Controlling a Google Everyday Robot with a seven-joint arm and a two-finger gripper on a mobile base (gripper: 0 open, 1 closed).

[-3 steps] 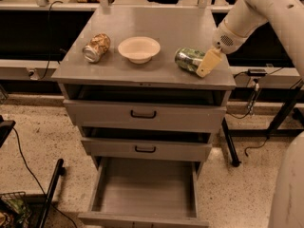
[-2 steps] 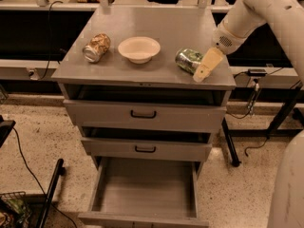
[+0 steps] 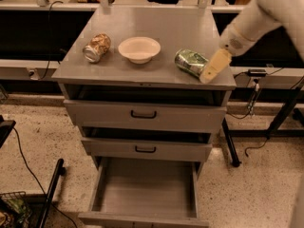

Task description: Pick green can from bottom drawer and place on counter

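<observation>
Since the earlier frames, the gripper [image 3: 212, 68] had been drawn a little to the right, so that less of the green can [image 3: 190, 61] was covered by it; the can itself was left where it had lain. The green can was seen lying on its side on the table [image 3: 156, 27], near the front right corner. The bottom drawer [image 3: 147, 194] was pulled out far below it, with its grey floor exposed. The gripper was held low at the can's right end, touching it or just beside it; which could not be told, but the gripper was open and the can was not gripped. A white bowl [image 3: 139, 49] was set left of the green can, and a tan-and-gold can [image 3: 97, 47] was laid on its side beyond the bowl. The two shallower drawers [image 3: 144, 114] were found slightly pulled out.
</observation>
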